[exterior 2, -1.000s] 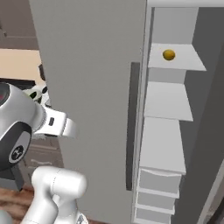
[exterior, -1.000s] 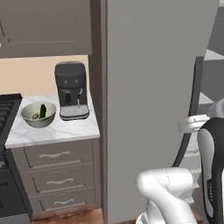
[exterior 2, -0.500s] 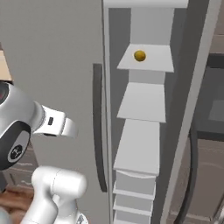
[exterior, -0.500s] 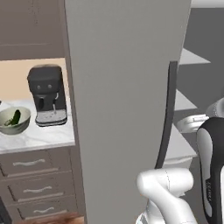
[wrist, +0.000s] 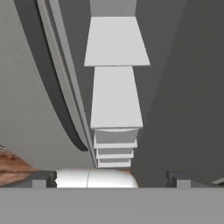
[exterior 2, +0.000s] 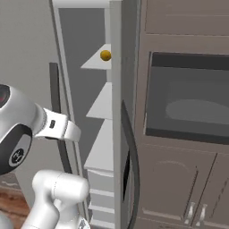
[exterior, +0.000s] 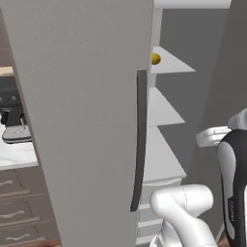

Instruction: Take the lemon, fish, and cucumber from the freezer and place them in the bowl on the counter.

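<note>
I'm facing the freezer (exterior: 87, 120), the broad grey door beside it closed and taking up most of the left base view, with the long dark handle (exterior: 139, 140) running down its edge. Inside, pale shelves (exterior: 161, 154) step down one under another, with drawers (wrist: 114, 148) stacked below them at the bottom of the compartment. In the right base view a built-in oven (exterior 2: 188, 105) with a dark window sits in brown cabinetry just right of the freezer, with cupboard doors (exterior 2: 179, 188) under it.

Past the door's left edge I can make out a strip of the white worktop (exterior: 17, 152) over grey-brown drawers, and part of the black coffee machine (exterior: 12, 116) standing on it.

The lemon (exterior: 155, 59) rests on the upper shelf, around that shelf's middle; the right base view shows it (exterior 2: 105, 55) on the same shelf, alone there.

My hand (wrist: 111, 179) points into the freezer toward the lower shelves and drawers, its two fingers (wrist: 175, 178) standing wide apart with nothing between them, touching nothing.
</note>
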### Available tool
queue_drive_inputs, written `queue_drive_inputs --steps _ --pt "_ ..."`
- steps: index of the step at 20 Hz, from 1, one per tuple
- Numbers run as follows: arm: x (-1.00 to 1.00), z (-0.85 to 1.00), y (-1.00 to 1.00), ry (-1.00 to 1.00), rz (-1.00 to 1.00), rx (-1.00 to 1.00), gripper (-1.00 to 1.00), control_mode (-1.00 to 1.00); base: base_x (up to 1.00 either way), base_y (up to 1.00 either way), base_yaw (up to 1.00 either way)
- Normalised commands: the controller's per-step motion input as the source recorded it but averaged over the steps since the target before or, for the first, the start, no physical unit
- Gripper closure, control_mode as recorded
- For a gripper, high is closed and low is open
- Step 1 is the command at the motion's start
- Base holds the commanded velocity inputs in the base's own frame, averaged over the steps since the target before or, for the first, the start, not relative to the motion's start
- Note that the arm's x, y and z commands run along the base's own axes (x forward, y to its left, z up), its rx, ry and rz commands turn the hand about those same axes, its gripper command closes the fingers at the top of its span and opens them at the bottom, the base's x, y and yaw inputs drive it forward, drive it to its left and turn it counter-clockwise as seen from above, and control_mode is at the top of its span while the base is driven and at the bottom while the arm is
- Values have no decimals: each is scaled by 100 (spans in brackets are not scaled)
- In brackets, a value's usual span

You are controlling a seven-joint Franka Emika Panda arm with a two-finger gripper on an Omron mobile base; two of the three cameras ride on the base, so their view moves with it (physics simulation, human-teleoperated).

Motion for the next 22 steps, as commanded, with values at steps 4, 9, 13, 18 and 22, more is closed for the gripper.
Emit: queue_drive_inputs --steps 4,9,13,18,22 --pt "0 0 0 0 0 0 -100 100 31 -56 0" --pt "0 0 0 0 0 0 -100 100 37 -43 0" --pt "0 0 0 0 0 0 -100 100 41 -22 -4" --pt "0 0 0 0 0 0 -100 100 67 -9 -6" --pt "0 0 0 0 0 0 -100 100 92 -5 0"
